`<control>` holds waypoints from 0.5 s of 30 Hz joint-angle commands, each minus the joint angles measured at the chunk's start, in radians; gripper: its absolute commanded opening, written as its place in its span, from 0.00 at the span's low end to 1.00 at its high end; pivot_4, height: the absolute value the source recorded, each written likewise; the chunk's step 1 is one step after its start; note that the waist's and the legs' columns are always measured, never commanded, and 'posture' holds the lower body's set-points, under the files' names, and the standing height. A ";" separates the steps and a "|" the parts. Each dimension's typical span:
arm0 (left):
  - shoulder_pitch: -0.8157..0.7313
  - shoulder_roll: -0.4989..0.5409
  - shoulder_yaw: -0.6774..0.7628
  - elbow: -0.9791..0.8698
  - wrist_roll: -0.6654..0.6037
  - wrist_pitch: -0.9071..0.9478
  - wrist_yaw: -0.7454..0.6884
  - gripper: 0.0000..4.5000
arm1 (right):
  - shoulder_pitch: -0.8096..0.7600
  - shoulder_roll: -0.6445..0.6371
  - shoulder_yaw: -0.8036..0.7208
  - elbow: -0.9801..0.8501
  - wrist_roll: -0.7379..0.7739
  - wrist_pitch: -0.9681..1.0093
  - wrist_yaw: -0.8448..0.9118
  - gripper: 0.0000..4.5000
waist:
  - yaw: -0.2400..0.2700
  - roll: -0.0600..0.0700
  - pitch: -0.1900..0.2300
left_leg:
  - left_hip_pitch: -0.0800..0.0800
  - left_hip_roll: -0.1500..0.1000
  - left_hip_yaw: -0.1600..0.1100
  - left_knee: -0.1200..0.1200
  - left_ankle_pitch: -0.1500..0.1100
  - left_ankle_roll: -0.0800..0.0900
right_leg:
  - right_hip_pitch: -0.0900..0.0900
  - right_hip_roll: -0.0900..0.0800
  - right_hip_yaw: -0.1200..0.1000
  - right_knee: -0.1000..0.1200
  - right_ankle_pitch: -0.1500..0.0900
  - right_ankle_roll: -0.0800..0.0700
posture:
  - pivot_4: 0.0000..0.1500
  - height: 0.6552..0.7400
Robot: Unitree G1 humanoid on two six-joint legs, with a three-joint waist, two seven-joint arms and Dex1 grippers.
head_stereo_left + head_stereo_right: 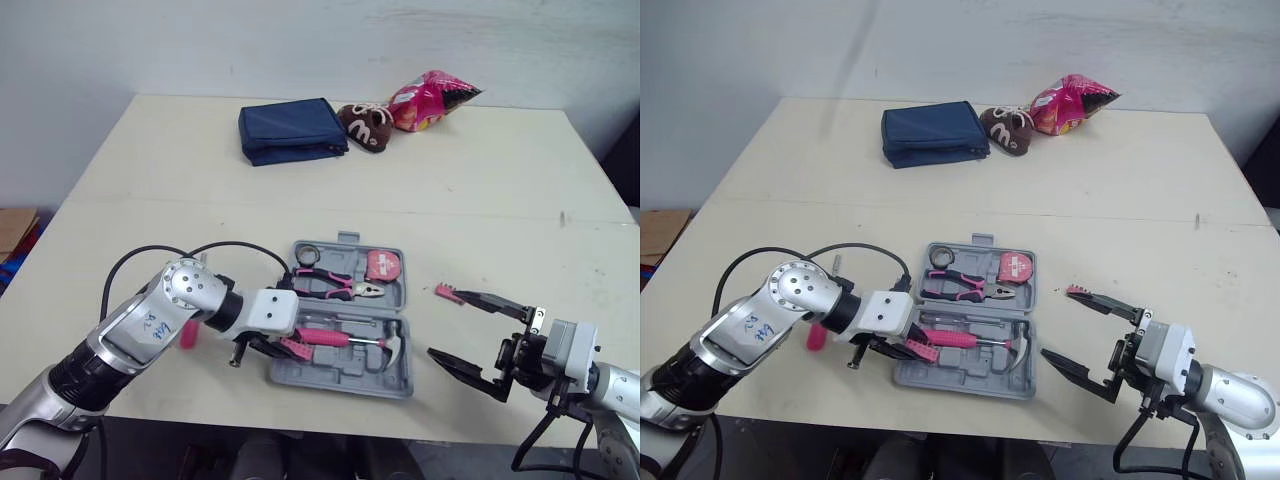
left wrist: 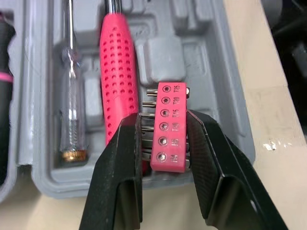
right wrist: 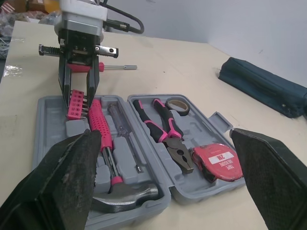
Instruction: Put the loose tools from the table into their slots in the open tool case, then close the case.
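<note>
The grey tool case (image 1: 392,385) lies open near the table's front edge. Its far half holds pink-handled pliers (image 1: 330,285), a roll of tape (image 1: 306,252) and a pink tape measure (image 1: 382,264). A pink-handled hammer (image 1: 350,340) and a clear screwdriver (image 2: 72,100) lie in the near half. My left gripper (image 2: 163,120) is shut on a pink bit holder (image 2: 169,129), just over the left end of the near half, beside the hammer handle. My right gripper (image 1: 440,322) stands open right of the case, nothing between its fingers.
A pink-handled screwdriver (image 1: 188,333) lies on the table under my left arm, left of the case. A navy pouch (image 1: 290,130), a brown shoe (image 1: 365,125) and a pink snack bag (image 1: 430,100) sit at the far edge.
</note>
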 commanded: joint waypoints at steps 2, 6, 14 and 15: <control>0.016 0.001 0.016 -0.039 0.041 0.002 0.027 0.15 | -0.007 -0.007 -0.016 -0.021 0.012 -0.011 0.005 1.00 | 0.002 0.000 0.000 | 0.000 0.000 0.000 0.000 0.000 0.000 | 0.000 0.000 0.000 0.000 0.000 0.000 | 1.00 1.00; 0.023 -0.012 0.004 -0.037 0.070 0.015 0.047 0.15 | -0.016 -0.006 -0.013 -0.016 0.010 -0.010 0.006 1.00 | 0.002 0.000 0.000 | 0.000 0.000 0.000 0.000 0.000 0.000 | 0.000 0.000 0.000 0.000 0.000 0.000 | 1.00 1.00; 0.055 -0.060 -0.004 -0.067 0.098 0.075 0.095 0.15 | -0.014 -0.003 -0.015 -0.017 0.006 -0.011 0.003 1.00 | 0.014 0.000 0.000 | 0.001 -0.001 0.000 0.000 0.000 0.000 | 0.001 -0.001 0.001 0.000 0.000 0.000 | 1.00 1.00; 0.058 -0.059 -0.005 -0.070 0.099 0.077 0.096 0.15 | -0.014 -0.003 -0.015 -0.017 0.006 -0.011 0.003 1.00 | 0.016 0.000 0.000 | 0.001 -0.001 0.000 0.000 0.000 0.000 | 0.001 -0.001 0.001 0.000 0.000 0.000 | 1.00 1.00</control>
